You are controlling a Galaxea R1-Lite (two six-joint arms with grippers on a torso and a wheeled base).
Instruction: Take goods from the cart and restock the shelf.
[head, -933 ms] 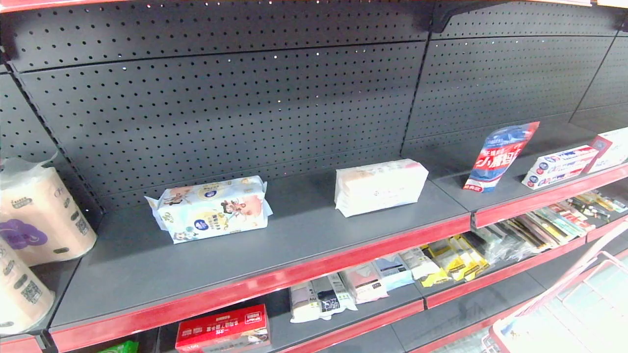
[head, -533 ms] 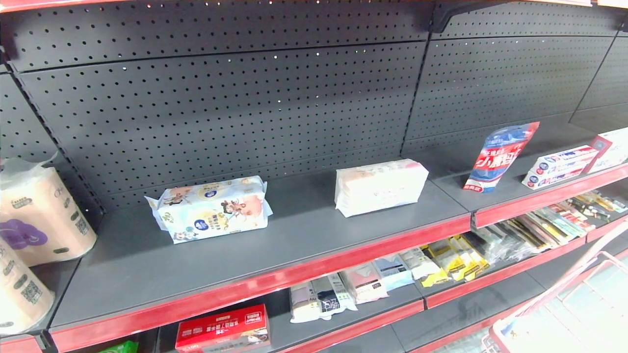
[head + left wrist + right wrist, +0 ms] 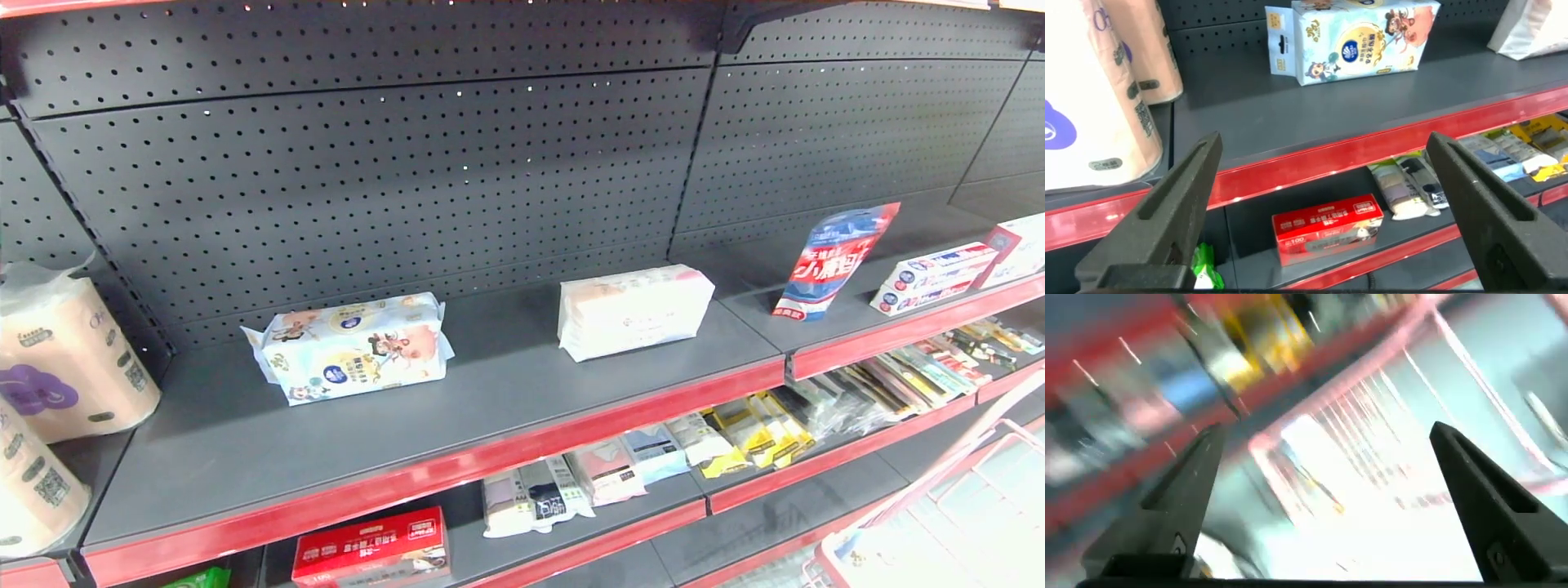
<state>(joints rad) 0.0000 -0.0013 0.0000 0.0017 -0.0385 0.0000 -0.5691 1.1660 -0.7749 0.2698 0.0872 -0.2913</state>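
My left gripper point(image 3: 1323, 140): jaws wide, nothing in them. It faces the red front lip of the shelf point(image 3: 506, 384) and is clear of it.

Far left, neighbouring bay: film-wrapped toilet-roll packs point(image 3: 69, 359), upright. The left wrist view shows them too point(image 3: 1094, 90).

Shelf, left half: cartoon-print tissue pack point(image 3: 351, 347), long side to the front, set back near the pegboard point(image 3: 367, 180). Right half: white tissue pack point(image 3: 633, 310), same orientation, well apart from the first. The deck between and in front of them is bare.

Tier below, from the left:
- green packet point(image 3: 196, 578), cut by the frame edge
- red carton point(image 3: 371, 547), lying flat under the cartoon pack
- flat soft packs point(image 3: 571, 486) in grey, pink and blue
- yellow-carded packs point(image 3: 755, 429)

Next bay right: red-and-blue pouch point(image 3: 834, 260) standing, leaning back. Toothpaste boxes point(image 3: 931, 278) are stacked near it, with a white box point(image 3: 1020, 245) just beside them at the frame edge. Below runs a row of slim carded packs point(image 3: 906, 371); I cannot tell what they are.

Cart point(image 3: 922, 490): lower right, pink-red wire frame, near the lower tiers. I cannot tell what is in it.

My right gripper point(image 3: 1324, 429): jaws wide, empty, above the cart's wire mesh point(image 3: 1380, 416).
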